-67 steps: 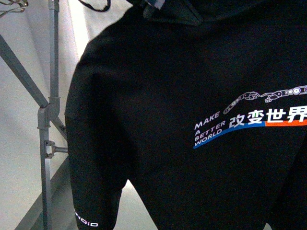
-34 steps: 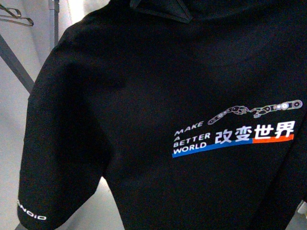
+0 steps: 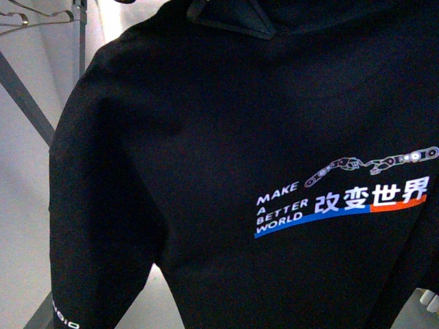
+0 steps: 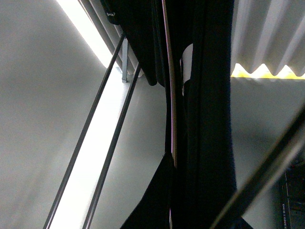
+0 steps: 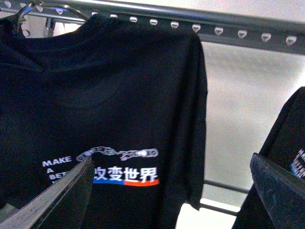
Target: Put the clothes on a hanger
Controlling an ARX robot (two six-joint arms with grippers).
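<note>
The clothes, a black T-shirt with a white "MAKE A BETTER WORLD" print, fill the front view. In the right wrist view the clothes hang just under the grey rail. The hanger's silver hook shows beside the shirt's collar, up by the rail's end. The hanger's thin wire runs through dark fabric in the left wrist view. My left gripper is shut on it, its fingers hard to tell from the cloth. My right gripper is open in front of the shirt's print, holding nothing.
The thick grey rail with heart-shaped holes runs above the shirt. Another black printed shirt hangs at the edge of the right wrist view. Spare wire hangers, a grey upright pole and a slanted strut stand left of the shirt.
The shirt has shifted left and its print sits lower in the front view. It now hides the pole's joint, and the spare hangers show at top left.
</note>
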